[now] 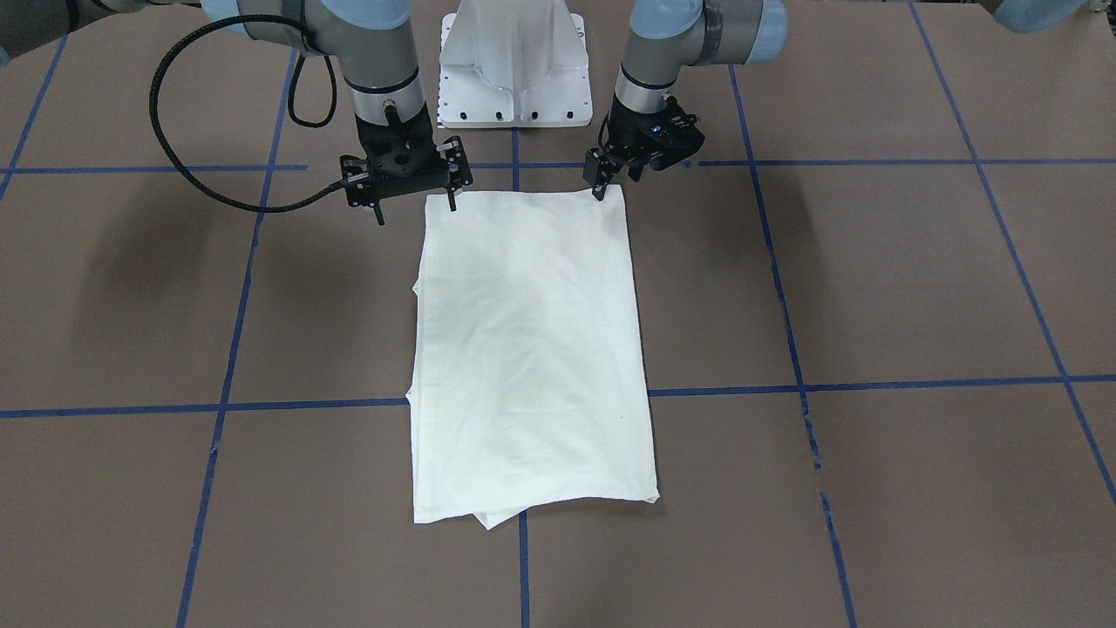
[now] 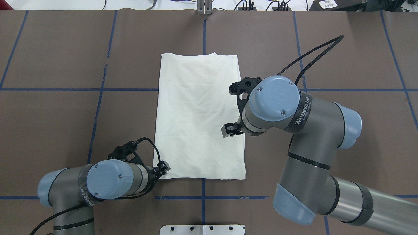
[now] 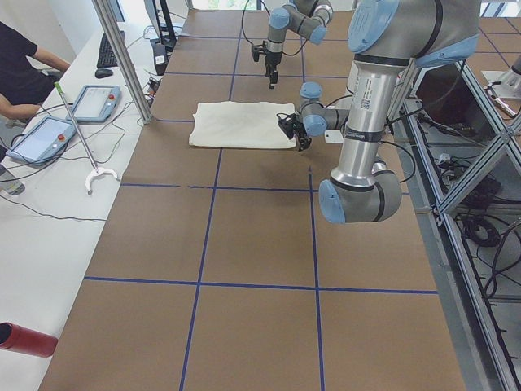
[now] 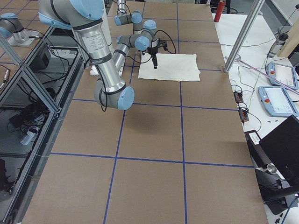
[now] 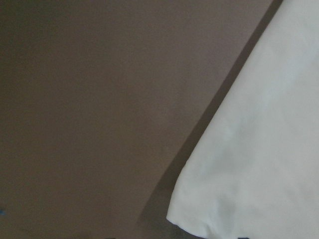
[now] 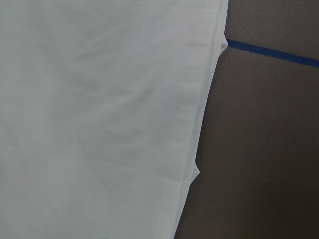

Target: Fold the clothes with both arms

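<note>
You have the shirt (image 1: 532,349) lying flat in the middle of the brown table (image 1: 915,288). It is folded into one long cream rectangle, plain side up. Its long sides run away from the robot, and its short near edge lies just in front of the white pedestal base (image 1: 514,61). At the far end a lower layer pokes out a little past the top layer. A blue tape line (image 1: 872,384) crosses the table under the shirt's far half.

Your right gripper (image 1: 414,209) hangs above the middle of the shirt's right edge with its two fingers spread wide apart. One finger is over the cloth and the other is over bare table just outside the edge. Its wrist view looks down on the shirt's right edge and the table beside it.

Your left gripper (image 1: 600,187) sits lower, its tip pointing down right at the near left corner of the shirt. Its fingers are apart, not yet pinching the cloth; its wrist view shows only that corner against the table
</note>
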Available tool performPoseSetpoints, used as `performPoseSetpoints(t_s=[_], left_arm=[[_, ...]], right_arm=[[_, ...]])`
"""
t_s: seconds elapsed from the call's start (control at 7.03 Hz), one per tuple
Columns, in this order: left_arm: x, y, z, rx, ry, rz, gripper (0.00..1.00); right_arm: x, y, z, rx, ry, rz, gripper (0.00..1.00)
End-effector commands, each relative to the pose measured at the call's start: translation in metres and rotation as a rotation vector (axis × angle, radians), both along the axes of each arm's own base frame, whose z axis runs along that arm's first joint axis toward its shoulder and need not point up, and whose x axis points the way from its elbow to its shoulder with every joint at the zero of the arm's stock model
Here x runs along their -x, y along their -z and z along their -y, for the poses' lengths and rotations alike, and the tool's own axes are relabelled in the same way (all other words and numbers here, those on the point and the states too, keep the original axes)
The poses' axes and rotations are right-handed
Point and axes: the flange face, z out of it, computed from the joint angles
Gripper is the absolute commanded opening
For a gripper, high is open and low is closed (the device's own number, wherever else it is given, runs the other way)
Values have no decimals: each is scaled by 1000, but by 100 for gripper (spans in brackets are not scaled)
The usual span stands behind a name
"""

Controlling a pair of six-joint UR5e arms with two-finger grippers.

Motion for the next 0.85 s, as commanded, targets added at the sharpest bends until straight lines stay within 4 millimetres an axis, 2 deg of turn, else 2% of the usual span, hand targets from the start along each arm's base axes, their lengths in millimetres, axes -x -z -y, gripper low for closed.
performPoseSetpoints(t_s=[0.0, 0.28, 0.43, 0.71], left_arm=[[-9, 4, 6, -10, 15, 3, 70], [-11, 3, 6, -9, 15, 4, 48], [-9, 3, 10, -11, 22, 6, 42], [-6, 2, 14, -12, 30, 7, 37]], right_arm=[[-1, -1, 1, 1, -2, -1, 100], [-1, -1, 1, 1, -2, -3, 100], [-1, -1, 1, 1, -2, -1, 100], [-1, -1, 1, 1, -2, -3, 100]])
